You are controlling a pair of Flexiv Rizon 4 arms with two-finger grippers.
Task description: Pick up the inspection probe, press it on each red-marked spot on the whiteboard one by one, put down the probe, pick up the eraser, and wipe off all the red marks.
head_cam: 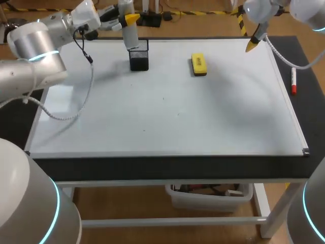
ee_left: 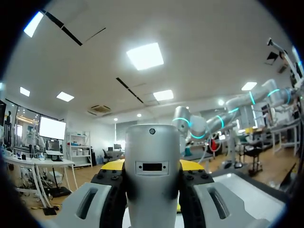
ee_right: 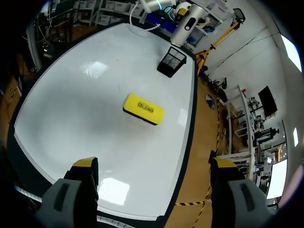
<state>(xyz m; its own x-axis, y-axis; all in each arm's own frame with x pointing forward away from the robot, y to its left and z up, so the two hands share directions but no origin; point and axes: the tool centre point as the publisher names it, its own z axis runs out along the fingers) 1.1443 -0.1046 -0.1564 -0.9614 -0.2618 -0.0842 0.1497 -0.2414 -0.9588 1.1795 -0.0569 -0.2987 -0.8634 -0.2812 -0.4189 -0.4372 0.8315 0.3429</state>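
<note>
My left gripper (head_cam: 128, 20) is shut on the silver-grey inspection probe (head_cam: 130, 35), which stands upright with its lower end at the mouth of the black mesh holder (head_cam: 139, 57). In the left wrist view the probe (ee_left: 152, 171) fills the space between the fingers (ee_left: 111, 166). The yellow eraser (head_cam: 198, 64) lies flat on the whiteboard (head_cam: 167, 117), right of the holder. My right gripper (head_cam: 253, 43) hangs open and holds nothing, above the board's far right corner. In the right wrist view the eraser (ee_right: 143, 109) lies ahead of this gripper (ee_right: 154, 164), with the holder (ee_right: 171, 62) and probe (ee_right: 186, 26) beyond. No red marks show on the board.
A red marker (head_cam: 293, 81) lies on the black tabletop just past the whiteboard's right edge. The holder stands near the board's far edge. A few tiny dark specks dot the middle of the board.
</note>
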